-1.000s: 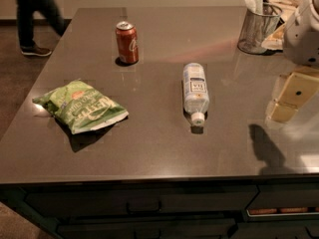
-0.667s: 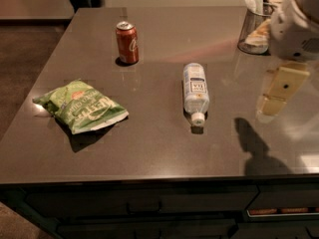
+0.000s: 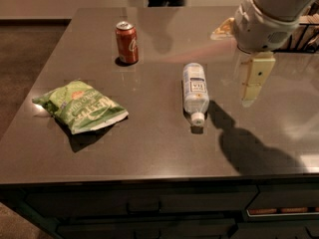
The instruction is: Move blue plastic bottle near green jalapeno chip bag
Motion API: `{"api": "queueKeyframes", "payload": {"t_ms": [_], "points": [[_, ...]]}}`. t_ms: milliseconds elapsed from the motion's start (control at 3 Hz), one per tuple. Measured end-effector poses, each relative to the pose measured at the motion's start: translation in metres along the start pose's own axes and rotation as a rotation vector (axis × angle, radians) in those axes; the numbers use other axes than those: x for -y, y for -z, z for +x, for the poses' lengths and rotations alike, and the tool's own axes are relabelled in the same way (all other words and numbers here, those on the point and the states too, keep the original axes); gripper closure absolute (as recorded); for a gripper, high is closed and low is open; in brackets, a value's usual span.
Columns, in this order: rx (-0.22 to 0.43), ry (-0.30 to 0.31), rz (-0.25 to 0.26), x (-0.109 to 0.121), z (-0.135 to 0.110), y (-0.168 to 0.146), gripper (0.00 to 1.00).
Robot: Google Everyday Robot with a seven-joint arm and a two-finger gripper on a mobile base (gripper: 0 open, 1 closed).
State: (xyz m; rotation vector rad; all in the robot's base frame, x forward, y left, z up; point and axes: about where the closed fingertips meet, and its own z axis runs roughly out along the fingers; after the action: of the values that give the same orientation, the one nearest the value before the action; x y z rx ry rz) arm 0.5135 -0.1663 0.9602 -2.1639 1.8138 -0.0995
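The blue plastic bottle [image 3: 195, 89] lies on its side in the middle of the dark countertop [image 3: 149, 143], with its white cap pointing toward the front edge. The green jalapeno chip bag [image 3: 79, 107] lies crumpled at the left, well apart from the bottle. My gripper [image 3: 251, 91] hangs from the white arm [image 3: 266, 19] above the counter, just right of the bottle and not touching it. It holds nothing. Its shadow falls on the counter to the bottle's right.
A red soda can [image 3: 127, 43] stands upright at the back left, behind the bag and left of the bottle. A dark wire holder [image 3: 304, 31] with items sits at the back right edge. Drawers [image 3: 149, 203] run below the front edge.
My arm and gripper have moved left, closer to the bottle. The bottle, the bag and the can have not moved. A person in the background has walked off to the right.
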Motion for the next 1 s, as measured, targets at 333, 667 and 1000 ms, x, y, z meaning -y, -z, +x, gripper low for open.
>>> {"api": "queueKeyframes", "payload": {"t_ms": [333, 667, 1000], "points": [[0.009, 0.145, -0.026, 0.015, -0.004, -0.017, 0.0], [0.021, 0.271, -0.06, 0.021, -0.01, -0.036, 0.0], [0.05, 0.377, -0.094, 0.022, -0.018, -0.057, 0.0]]}}
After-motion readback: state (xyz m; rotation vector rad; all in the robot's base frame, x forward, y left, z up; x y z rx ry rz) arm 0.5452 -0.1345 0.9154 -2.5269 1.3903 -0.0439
